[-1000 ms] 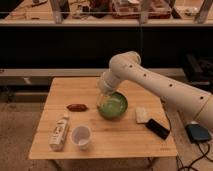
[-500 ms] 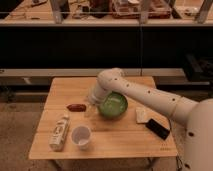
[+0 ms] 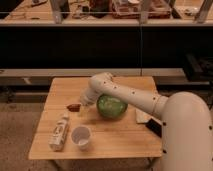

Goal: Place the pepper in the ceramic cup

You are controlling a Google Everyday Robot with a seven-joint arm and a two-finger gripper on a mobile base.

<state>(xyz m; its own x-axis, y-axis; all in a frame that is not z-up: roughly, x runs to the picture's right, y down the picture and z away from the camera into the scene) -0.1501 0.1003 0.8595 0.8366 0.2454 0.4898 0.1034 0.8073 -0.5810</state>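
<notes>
The pepper (image 3: 74,106), small and dark red-brown, lies on the wooden table (image 3: 120,142) at its left middle. My gripper (image 3: 83,107) hangs just right of the pepper, pointing down at the tabletop, open with nothing in it. The white arm reaches in from the right and passes over the green bowl. The ceramic cup (image 3: 81,136), white and round, stands upright near the front edge, below the gripper.
A green bowl (image 3: 112,106) sits at the table's middle, right behind the arm's wrist. A white labelled bottle (image 3: 59,131) lies left of the cup. A dark flat object (image 3: 153,127) and a pale one (image 3: 141,116) lie at the right.
The arm has swung left and down, from above the green bowl to just right of the pepper. Pepper, cup and bottle have not moved.
</notes>
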